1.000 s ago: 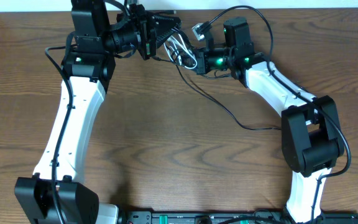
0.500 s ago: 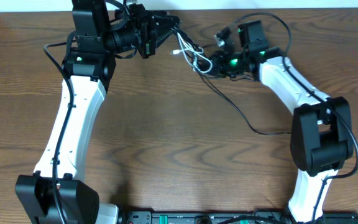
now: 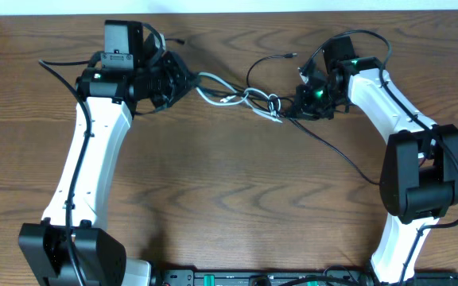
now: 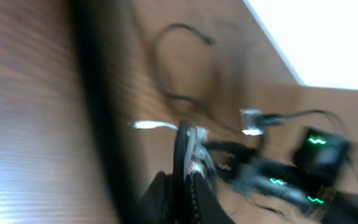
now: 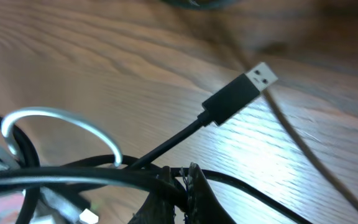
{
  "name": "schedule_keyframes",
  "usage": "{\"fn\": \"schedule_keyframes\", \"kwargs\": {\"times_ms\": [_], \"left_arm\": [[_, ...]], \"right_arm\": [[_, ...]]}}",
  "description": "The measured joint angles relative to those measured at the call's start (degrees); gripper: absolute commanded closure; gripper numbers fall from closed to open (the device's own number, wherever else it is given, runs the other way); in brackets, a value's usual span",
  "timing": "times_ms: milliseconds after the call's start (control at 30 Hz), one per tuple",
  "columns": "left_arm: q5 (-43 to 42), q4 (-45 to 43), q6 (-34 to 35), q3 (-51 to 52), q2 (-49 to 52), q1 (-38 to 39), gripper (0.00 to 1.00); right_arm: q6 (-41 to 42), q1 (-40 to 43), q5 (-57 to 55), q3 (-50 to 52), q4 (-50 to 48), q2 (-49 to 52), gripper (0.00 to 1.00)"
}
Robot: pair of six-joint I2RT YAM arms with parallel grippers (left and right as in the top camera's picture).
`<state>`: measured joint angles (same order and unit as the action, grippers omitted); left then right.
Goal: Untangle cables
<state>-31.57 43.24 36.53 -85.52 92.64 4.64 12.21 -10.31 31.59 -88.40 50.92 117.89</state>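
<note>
— From above we see the cables (image 3: 245, 99) strung between left gripper (image 3: 185, 82) and right gripper (image 3: 294, 109), both clamped tight on them.
— Only our right wrist shows the plug (image 5: 258, 77) just past its fingers (image 5: 202, 200).

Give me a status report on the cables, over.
Left tool shut on cables. Right tool likewise. Strung between them, tangled, not yet free. Nothing blocking.
</note>
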Motion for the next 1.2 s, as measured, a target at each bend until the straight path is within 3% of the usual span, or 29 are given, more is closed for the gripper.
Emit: {"fn": "schedule_keyframes", "kwargs": {"times_ms": [133, 300, 467, 600, 800, 900, 1000, 1067, 1200], "left_arm": [[7.28, 4.13, -7.19, 0.11, 0.00, 0.26, 0.83], [11.69, 7.98, -13.38, 0.11, 1.16, 0.28, 0.63], [12.90, 8.92, -16.41, 0.11, 4.83, 0.39, 0.56], [10.43, 6.71, -20.06, 0.15, 5.90, 0.39, 0.51], [-0.44, 1.68, -26.75, 0.17, 5.90, 0.46, 0.48], [-3.56, 0.98, -28.33, 0.17, 5.90, 0.50, 0.47], [-5.20, 0.24, -29.22, 0.17, 5.90, 0.50, 0.47], [-5.79, 0.04, -29.42, 0.17, 5.90, 0.59, 0.47], [-6.08, -1.27, -29.55, 0.17, 5.90, 1.31, 0.47]], "right_arm": [[-2.64, 0.87, -4.85, 0.28, 1.20, 0.02, 0.99], [-4.22, 2.73, -9.25, 0.81, 1.84, 0.04, 0.99], [-6.88, 2.67, -9.49, 0.83, 3.54, -0.09, 0.99], [-11.28, 2.08, -7.37, 1.01, 5.11, -1.38, 0.99], [-16.31, 0.09, -5.44, 1.16, 6.23, -6.86, 0.98], [-17.29, -0.22, -5.46, 1.14, 6.23, -9.84, 0.71], [-17.94, -0.13, -5.70, 1.14, 6.12, -11.10, 0.35], [-18.21, -0.13, -5.75, 1.14, 6.10, -11.13, 0.26], [-18.73, -0.13, -5.88, 1.16, 4.66, -11.13, 0.25]]}}
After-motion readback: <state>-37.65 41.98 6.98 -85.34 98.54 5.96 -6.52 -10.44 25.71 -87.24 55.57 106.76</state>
